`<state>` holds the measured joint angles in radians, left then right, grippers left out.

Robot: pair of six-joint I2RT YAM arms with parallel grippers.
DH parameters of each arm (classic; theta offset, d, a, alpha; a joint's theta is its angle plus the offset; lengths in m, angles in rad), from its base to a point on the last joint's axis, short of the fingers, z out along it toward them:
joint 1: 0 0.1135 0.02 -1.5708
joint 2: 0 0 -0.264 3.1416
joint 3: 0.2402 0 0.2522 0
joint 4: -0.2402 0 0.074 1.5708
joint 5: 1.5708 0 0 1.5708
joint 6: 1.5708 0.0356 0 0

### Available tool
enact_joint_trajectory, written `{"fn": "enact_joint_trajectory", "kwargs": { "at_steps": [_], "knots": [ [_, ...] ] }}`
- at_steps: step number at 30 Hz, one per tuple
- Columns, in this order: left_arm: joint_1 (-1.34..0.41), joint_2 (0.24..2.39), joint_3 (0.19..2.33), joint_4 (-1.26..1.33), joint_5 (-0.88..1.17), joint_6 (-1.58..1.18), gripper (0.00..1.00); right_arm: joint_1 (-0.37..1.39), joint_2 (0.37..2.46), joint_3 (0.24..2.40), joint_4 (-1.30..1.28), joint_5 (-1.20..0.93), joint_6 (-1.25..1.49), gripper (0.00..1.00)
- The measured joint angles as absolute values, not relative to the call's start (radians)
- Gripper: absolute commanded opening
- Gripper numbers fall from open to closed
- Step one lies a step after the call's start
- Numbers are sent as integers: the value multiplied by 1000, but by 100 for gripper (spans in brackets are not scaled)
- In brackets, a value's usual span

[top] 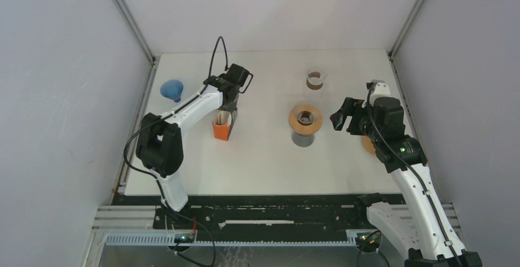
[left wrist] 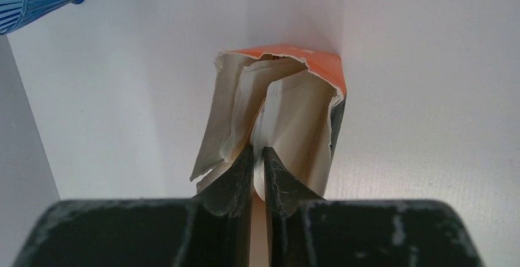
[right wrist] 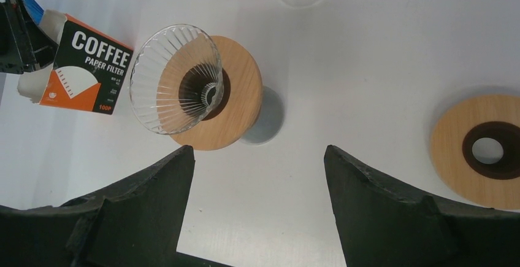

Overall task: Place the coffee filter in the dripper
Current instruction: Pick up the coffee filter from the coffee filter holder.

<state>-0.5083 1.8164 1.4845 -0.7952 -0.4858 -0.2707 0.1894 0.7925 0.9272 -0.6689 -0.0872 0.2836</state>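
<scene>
An orange box of coffee paper filters (top: 223, 126) stands left of centre, its torn top open (left wrist: 279, 80). My left gripper (left wrist: 259, 156) reaches into the open top and is shut on the edge of a white paper filter (left wrist: 288, 138) that is still inside the box. The glass dripper (top: 305, 117) with a wooden collar sits on a grey base at mid-table; it also shows in the right wrist view (right wrist: 178, 80). My right gripper (top: 344, 118) hovers just right of the dripper, open and empty (right wrist: 257, 156).
A blue ribbed dripper (top: 173, 89) stands at the far left. A glass with a brown band (top: 315, 80) stands behind the dripper. A wooden ring with a dark hole (right wrist: 484, 150) lies on the table to the right, under my right arm.
</scene>
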Motion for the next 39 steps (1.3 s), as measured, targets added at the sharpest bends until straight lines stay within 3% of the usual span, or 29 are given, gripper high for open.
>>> {"fn": "enact_joint_trajectory", "kwargs": {
  "at_steps": [20, 39],
  "knots": [
    [-508, 1762, 1485, -823, -481, -270, 0, 189, 778, 927, -669, -93, 290, 86],
    [-441, 1574, 1485, -850, -334, -287, 0, 189, 770, 927, -639, -129, 291, 86]
  ]
}}
